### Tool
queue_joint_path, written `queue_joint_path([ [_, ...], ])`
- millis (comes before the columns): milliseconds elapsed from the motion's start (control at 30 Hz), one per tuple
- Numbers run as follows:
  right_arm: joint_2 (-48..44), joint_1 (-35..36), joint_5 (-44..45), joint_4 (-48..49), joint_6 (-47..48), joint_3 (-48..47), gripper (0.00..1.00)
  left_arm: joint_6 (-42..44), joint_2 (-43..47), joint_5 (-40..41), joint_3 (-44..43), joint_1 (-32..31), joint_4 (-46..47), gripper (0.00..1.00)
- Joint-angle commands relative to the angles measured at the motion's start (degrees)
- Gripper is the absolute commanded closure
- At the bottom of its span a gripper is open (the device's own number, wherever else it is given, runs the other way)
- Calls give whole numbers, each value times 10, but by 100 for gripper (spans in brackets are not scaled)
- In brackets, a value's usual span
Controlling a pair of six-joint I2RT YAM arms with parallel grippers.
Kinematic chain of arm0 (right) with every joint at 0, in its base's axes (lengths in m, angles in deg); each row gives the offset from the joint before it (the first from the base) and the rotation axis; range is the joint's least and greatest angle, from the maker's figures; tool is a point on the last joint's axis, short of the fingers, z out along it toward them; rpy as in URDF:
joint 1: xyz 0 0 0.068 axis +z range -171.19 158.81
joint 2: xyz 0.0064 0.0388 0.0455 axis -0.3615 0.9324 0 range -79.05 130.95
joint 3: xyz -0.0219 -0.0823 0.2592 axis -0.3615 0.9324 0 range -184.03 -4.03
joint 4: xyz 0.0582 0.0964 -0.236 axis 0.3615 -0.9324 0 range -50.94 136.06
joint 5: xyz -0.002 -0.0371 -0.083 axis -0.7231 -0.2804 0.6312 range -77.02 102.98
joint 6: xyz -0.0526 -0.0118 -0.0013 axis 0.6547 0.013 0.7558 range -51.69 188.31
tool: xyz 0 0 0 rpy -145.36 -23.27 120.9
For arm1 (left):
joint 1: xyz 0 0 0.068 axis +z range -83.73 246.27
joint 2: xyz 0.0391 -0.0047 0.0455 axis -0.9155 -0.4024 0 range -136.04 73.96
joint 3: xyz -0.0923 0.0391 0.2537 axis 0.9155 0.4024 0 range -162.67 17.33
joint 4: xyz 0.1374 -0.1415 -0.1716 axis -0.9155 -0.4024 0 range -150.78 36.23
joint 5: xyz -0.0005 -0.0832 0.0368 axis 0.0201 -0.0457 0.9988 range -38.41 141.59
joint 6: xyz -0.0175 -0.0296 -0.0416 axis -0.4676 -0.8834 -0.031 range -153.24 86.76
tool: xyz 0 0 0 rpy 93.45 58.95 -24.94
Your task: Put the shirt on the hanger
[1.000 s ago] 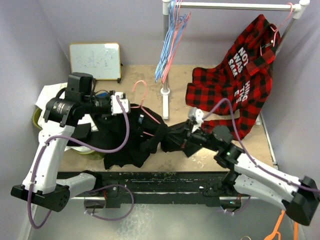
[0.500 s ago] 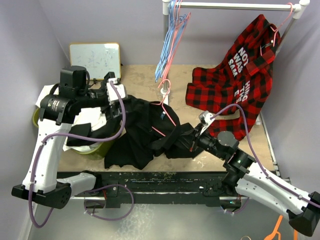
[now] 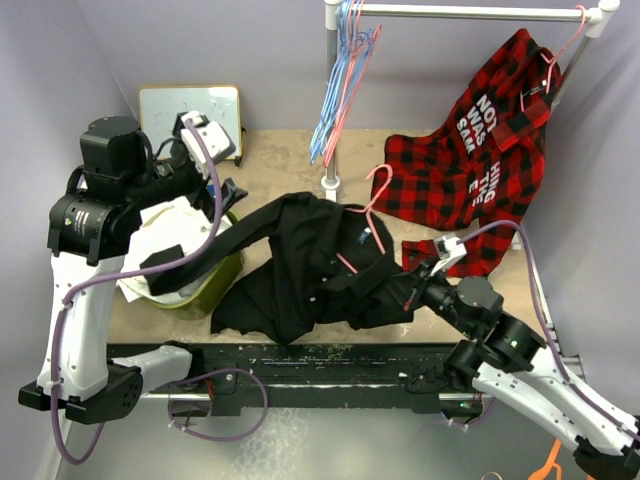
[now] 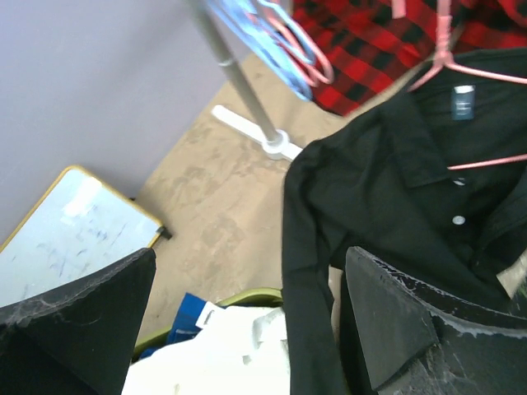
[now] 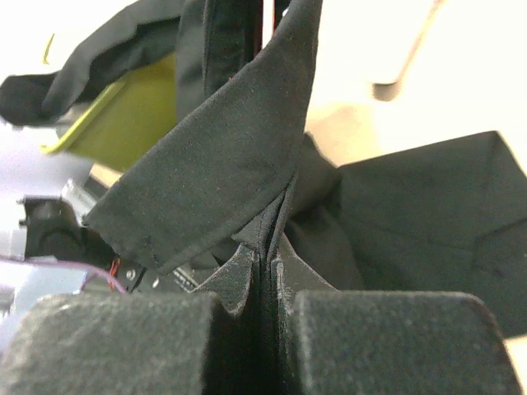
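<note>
Only its wrist view shows right gripper (image 5: 268,284) pinching shirt (image 5: 222,164); left gripper (image 4: 251,296) gapes

Bare tabletop (image 3: 280,165) is lying open between the whiteboard (image 3: 170,110) and the rack pole (image 3: 331,40); the black shirt (image 3: 300,270) is sprawling across the middle, the plaid shirt (image 3: 470,170) blocking the right, the green basket (image 3: 215,285) crowding the left.

Both the left arm (image 3: 75,300) and right arm (image 3: 530,385) have white shell links, black cylindrical motor joints and black bases. A purple cable (image 3: 214,195) loops along each. The right gripper (image 5: 263,263) has 2 fingers (image 5: 123,346) of coarse black foam.
</note>
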Motion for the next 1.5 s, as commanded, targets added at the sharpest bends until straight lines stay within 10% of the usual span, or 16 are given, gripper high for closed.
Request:
queue_joint_path([
  [0, -20, -2, 155, -104, -42, -102, 100, -152, 1, 137, -31, 15, 81, 1],
  [533, 214, -3, 408, -154, 122, -384, 100, -288, 26, 307, 12, 53, 82, 1],
  [833, 360, -167, 215, 66, 270, -447, 100, -294, 51, 296, 49, 55, 70, 1],
  [1467, 433, -320, 144, 87, 352, -554, 100, -257, 81, 363, 100, 56, 98, 1],
])
